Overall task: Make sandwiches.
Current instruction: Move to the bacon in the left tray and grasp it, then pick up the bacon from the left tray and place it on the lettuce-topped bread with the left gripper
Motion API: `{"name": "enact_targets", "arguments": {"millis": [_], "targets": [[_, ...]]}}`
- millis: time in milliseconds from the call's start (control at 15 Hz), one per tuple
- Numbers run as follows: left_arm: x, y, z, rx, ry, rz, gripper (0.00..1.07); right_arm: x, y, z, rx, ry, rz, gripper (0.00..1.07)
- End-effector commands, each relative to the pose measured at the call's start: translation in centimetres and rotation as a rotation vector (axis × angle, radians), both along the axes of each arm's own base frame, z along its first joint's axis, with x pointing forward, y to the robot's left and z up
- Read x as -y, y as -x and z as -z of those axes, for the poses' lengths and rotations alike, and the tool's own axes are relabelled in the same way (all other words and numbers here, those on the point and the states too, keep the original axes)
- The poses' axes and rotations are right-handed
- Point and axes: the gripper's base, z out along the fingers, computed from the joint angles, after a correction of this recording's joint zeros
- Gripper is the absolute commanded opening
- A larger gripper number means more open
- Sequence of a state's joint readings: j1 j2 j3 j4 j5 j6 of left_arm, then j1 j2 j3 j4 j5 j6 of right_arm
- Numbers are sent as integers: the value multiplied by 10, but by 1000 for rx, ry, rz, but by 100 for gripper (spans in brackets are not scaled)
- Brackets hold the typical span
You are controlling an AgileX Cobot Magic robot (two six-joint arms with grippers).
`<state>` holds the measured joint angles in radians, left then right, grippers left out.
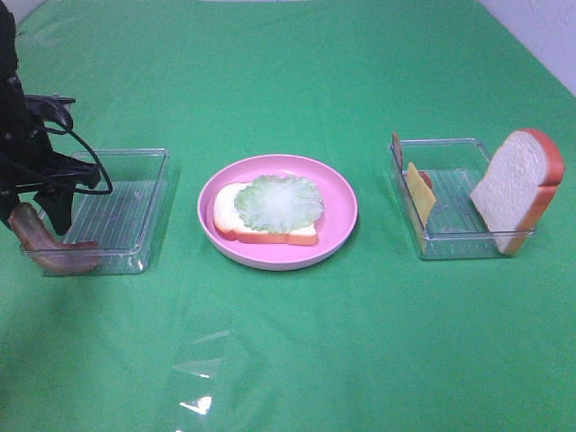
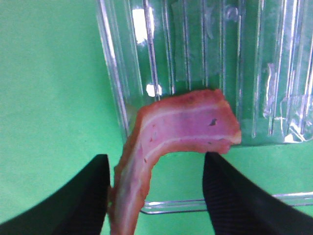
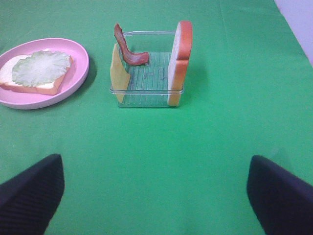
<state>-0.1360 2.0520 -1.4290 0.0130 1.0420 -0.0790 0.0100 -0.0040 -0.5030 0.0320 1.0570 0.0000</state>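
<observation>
Mid-frame: pink plate [image 1: 337, 193] w/ bread [image 1: 225, 209] + lettuce [image 1: 279, 200]. Left edge: bacon [image 2: 186, 122] over tray [image 1: 135, 207] corner, inside spread left gripper [image 2: 155, 155]; right gripper [image 3: 155, 157] spread.

- The bacon strip [image 2: 171, 132] runs out of the left wrist view, its end unseen.
- At three o'clock from the pink plate [image 1: 342, 193], cheese [image 1: 419, 191] hides most of a second bacon strip [image 1: 427, 179].
- The left arm [image 1: 9, 117], at nine o'clock, is cut off.
</observation>
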Motion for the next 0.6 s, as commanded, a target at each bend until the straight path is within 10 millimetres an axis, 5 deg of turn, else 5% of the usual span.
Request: {"name": "enact_targets", "arguments": {"millis": [67, 333, 600], "targets": [[2, 1, 2, -2, 1, -13, 27, 0, 3, 1, 24, -3, -1, 98], [2, 1, 2, -2, 1, -12, 4, 0, 3, 1, 24, -3, -1, 98], [2, 2, 0, -5, 1, -7, 0, 0, 3, 1, 24, -3, -1, 98]]}}
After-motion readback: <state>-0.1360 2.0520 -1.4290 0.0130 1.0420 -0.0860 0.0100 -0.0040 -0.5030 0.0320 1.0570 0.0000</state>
